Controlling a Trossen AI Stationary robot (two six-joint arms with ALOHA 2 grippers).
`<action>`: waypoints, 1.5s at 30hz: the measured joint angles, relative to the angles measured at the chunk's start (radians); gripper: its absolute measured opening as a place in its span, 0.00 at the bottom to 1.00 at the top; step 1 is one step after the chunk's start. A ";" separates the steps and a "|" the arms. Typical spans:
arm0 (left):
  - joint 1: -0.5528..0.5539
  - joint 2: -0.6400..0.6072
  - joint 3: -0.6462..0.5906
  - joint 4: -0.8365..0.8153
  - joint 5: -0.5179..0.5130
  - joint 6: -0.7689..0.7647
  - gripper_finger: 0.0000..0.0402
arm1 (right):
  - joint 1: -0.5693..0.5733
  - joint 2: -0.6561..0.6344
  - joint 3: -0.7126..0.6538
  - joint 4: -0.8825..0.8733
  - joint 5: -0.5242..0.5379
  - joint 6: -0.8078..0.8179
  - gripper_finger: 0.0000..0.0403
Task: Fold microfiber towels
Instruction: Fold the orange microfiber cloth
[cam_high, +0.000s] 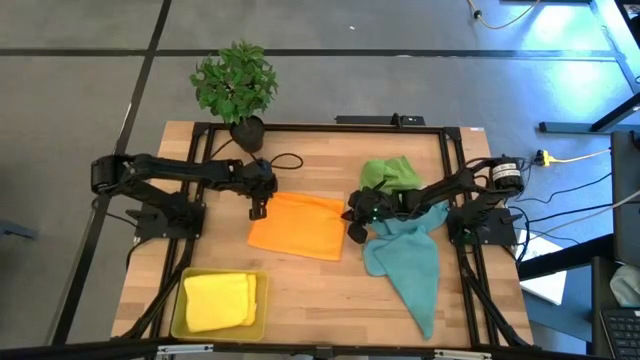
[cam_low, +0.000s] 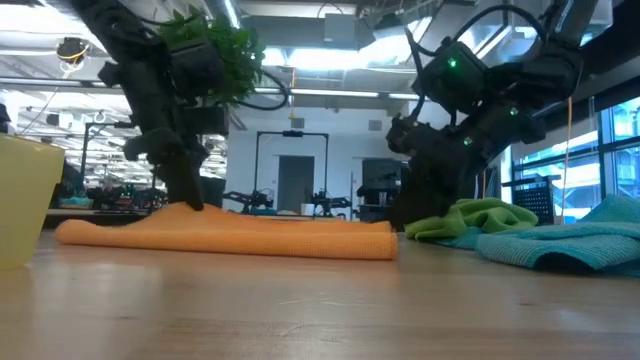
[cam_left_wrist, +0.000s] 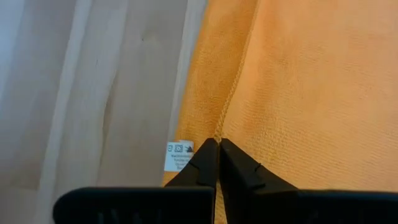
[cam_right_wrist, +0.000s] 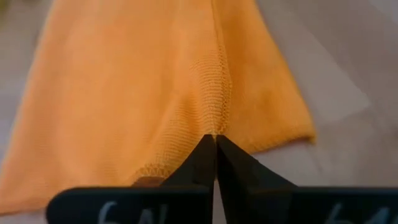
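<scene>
An orange microfiber towel (cam_high: 296, 226) lies spread on the middle of the wooden table. My left gripper (cam_high: 258, 210) is shut on its far left corner. My right gripper (cam_high: 356, 230) is shut on its right edge. A green towel (cam_high: 390, 174) lies crumpled at the far right. A teal-blue towel (cam_high: 408, 262) sprawls to the right of the orange one, toward the near edge. A yellow towel (cam_high: 218, 300) lies folded in the yellow tray (cam_high: 178, 310) at the near left. My left gripper pinches the orange towel's hemmed edge (cam_left_wrist: 219, 124) between its two fingers, close to the white label (cam_left_wrist: 179, 155). The fingers slant down from the table's left. The hem rises in a small ridge to the fingertips; the rest lies on the table. My right gripper pinches the stitched hem (cam_right_wrist: 215, 115) at the towel's right edge between its two fingers, slanting down from the table's right. The cloth puckers up into a ridge at the fingertips. The rest of the towel lies flat on the table (cam_right_wrist: 348, 74).
A potted plant (cam_high: 236, 84) stands at the far edge, left of centre. A black cable (cam_high: 288, 160) loops behind the left gripper. A black frame (cam_high: 450, 150) runs round the table's edges. Bare wood shows at the near middle (cam_high: 320, 300).
</scene>
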 joint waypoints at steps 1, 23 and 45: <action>-0.006 -0.013 0.000 -0.005 -0.004 -0.004 0.00 | 0.002 -0.009 0.000 0.001 0.001 -0.001 0.03; 0.040 -0.225 -0.107 -0.054 -0.035 -0.079 0.00 | -0.030 -0.057 0.002 0.150 0.102 -0.080 0.02; 0.070 -0.107 -0.108 0.051 -0.137 -0.097 0.03 | -0.091 0.081 0.015 0.154 0.141 -0.026 0.02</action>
